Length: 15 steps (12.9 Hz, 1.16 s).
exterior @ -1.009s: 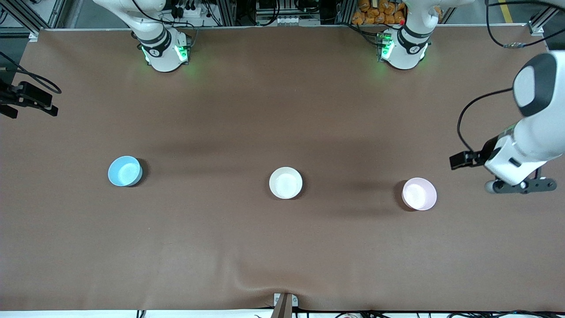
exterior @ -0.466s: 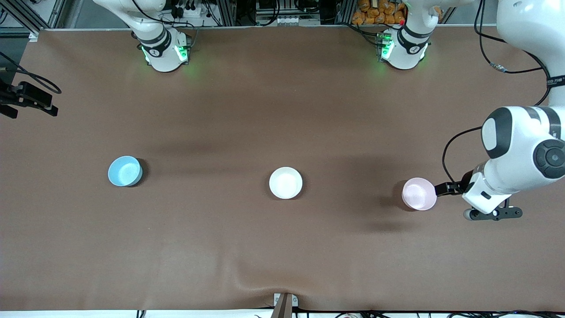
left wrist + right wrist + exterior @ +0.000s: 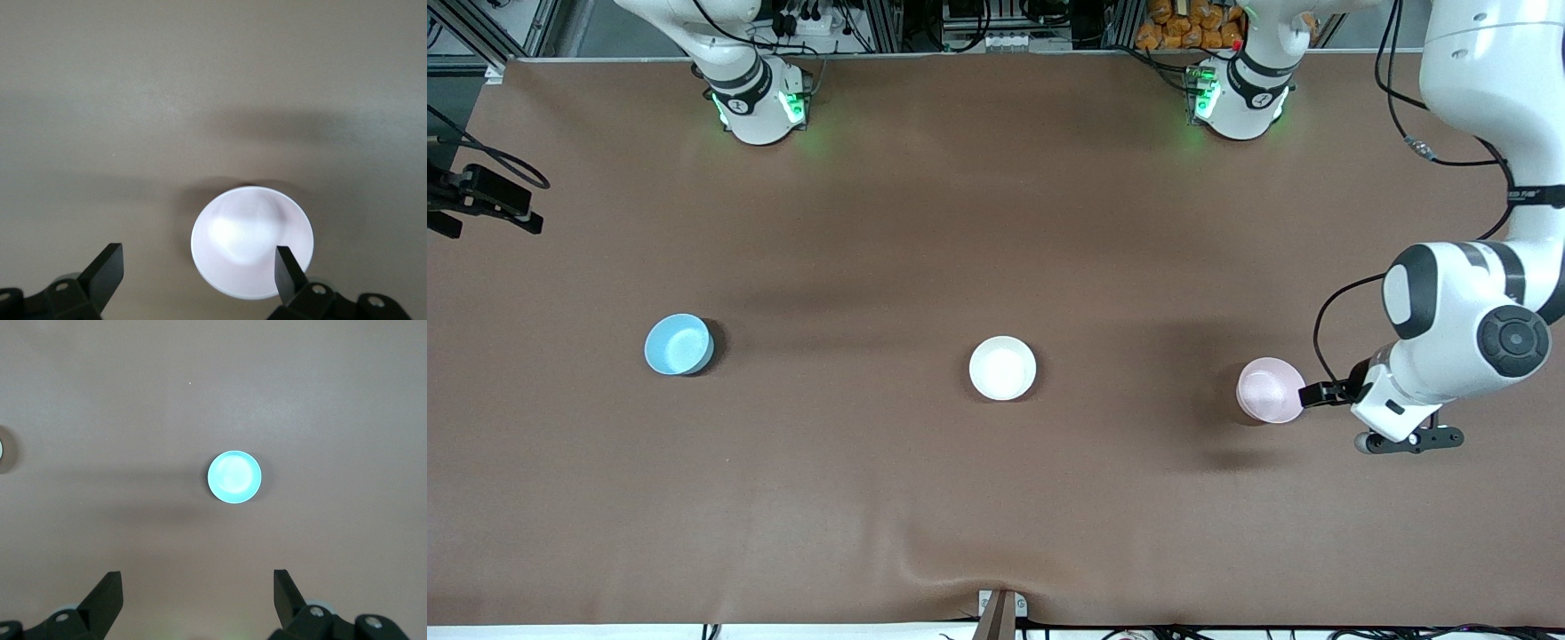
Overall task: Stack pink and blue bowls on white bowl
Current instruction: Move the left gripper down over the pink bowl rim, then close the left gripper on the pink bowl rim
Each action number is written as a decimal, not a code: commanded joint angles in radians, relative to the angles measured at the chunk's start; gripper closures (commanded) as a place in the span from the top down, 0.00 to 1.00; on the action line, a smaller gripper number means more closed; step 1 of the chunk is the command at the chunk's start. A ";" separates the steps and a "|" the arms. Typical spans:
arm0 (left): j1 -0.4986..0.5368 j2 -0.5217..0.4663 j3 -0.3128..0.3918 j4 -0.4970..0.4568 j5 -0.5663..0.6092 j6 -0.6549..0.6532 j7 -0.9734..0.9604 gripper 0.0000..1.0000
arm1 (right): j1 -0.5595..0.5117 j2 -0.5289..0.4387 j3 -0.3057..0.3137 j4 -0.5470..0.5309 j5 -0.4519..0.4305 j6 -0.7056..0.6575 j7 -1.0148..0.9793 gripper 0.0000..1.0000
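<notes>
Three bowls sit in a row on the brown table (image 3: 996, 222), well apart from one another and none stacked yet. The white bowl (image 3: 1002, 367) is in the middle, the blue bowl (image 3: 679, 344) lies toward the right arm's end, and the pink bowl (image 3: 1270, 389) lies toward the left arm's end, a little nearer the front camera than the other two. The left gripper (image 3: 1316, 394) shows by the pink bowl's rim on the side toward the left arm's end of the table. In the left wrist view its fingers (image 3: 288, 270) are spread wide with nothing between them, one finger overlapping the edge of the pink bowl (image 3: 252, 250) and the other out over bare table; whether the overlapping finger actually touches the rim is hard to judge from either view. The right gripper (image 3: 197, 597) shows at the left edge of the front view. Its wrist camera looks straight down from high up on the blue bowl (image 3: 234, 477), with both fingers wide apart, holding nothing, and the arm appears to be waiting.
</notes>
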 commanded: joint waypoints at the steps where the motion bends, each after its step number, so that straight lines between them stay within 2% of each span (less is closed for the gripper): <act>1: 0.010 -0.010 -0.008 -0.089 -0.035 0.084 -0.003 1.00 | -0.025 0.002 0.015 0.007 0.002 -0.009 -0.015 1.00; 2: 0.011 -0.012 -0.009 -0.101 -0.035 0.084 -0.003 1.00 | -0.025 0.002 0.015 0.007 0.002 -0.009 -0.015 1.00; 5: 0.036 0.011 -0.011 -0.114 -0.038 0.084 0.002 0.91 | -0.027 0.002 0.015 0.007 0.002 -0.009 -0.015 1.00; 11: 0.033 0.057 -0.012 -0.114 -0.086 0.106 0.003 0.59 | -0.027 0.002 0.015 0.005 0.002 -0.009 -0.015 1.00; 15: 0.036 0.067 -0.011 -0.114 -0.089 0.107 0.003 0.53 | -0.025 0.002 0.015 0.005 0.002 -0.009 -0.015 1.00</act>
